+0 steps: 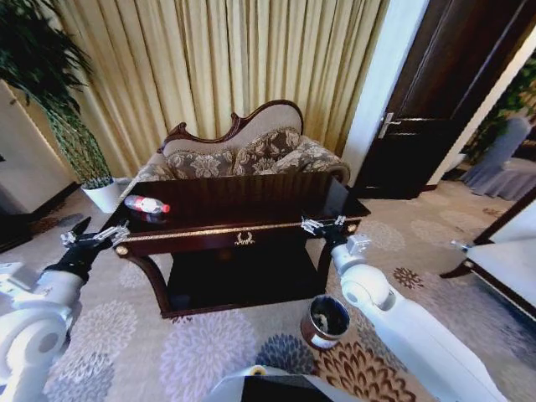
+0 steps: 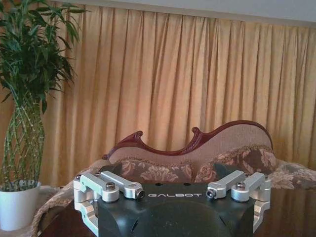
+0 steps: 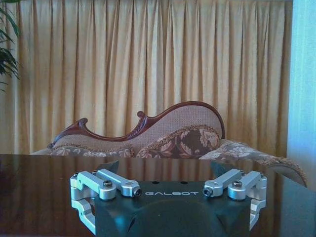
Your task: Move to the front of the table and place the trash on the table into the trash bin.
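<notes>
Head view: robot's at the table [image 1: 251, 205] front, bottle [image 1: 146, 204] lying on its left end, bin [image 1: 325, 322] on the floor by the right arm, nothing binned yet; wrist views: left gripper [image 2: 174, 193] & right gripper [image 3: 171, 190] both w/ jaws apart, empty, above the tabletop.

Head: looked down and forward over the surface [image 1: 251, 197] from above.
Wrists: sat above the surface edge, faced the sofa [image 2: 197, 158].
Shared: sofa, curtain [image 3: 148, 64].
</notes>
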Controlling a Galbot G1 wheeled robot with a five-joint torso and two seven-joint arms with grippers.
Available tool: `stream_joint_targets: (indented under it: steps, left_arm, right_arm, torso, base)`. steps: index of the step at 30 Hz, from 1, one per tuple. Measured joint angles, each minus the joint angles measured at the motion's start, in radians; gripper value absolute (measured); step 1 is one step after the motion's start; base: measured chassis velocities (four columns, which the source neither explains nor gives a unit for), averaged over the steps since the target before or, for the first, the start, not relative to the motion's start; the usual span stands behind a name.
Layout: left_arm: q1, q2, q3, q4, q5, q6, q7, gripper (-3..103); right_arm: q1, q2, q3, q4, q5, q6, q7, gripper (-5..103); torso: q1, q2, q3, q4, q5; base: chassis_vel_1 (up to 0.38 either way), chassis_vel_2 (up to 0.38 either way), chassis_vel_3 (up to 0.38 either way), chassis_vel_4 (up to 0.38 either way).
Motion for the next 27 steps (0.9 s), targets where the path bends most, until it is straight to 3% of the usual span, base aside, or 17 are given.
stream_joint_targets:
  steps: [11,27]
  left_arm:
    - [0.000,-0.006,0.005,0.001,0.006,-0.020,0.003,100]
    - [0.002,-0.018,0.016,0.006,0.017,-0.038,0.006,100]
  right_arm:
    - [-0.013,0.004,-0.007,0.009,-0.016,-0.006,0.000,100]
    - [-0.028,0.008,-0.024,0.026,-0.033,-0.025,0.010,100]
  torso:
    - [-0.001,0.000,0.000,-0.0001,-0.0002]
    - [-0.001,0.001,0.000,0.0000,-0.0002]
  base:
    - [-0.185,0.173,0.172,-0.174]
    - [-0.019,0.029,0.026,-0.028]
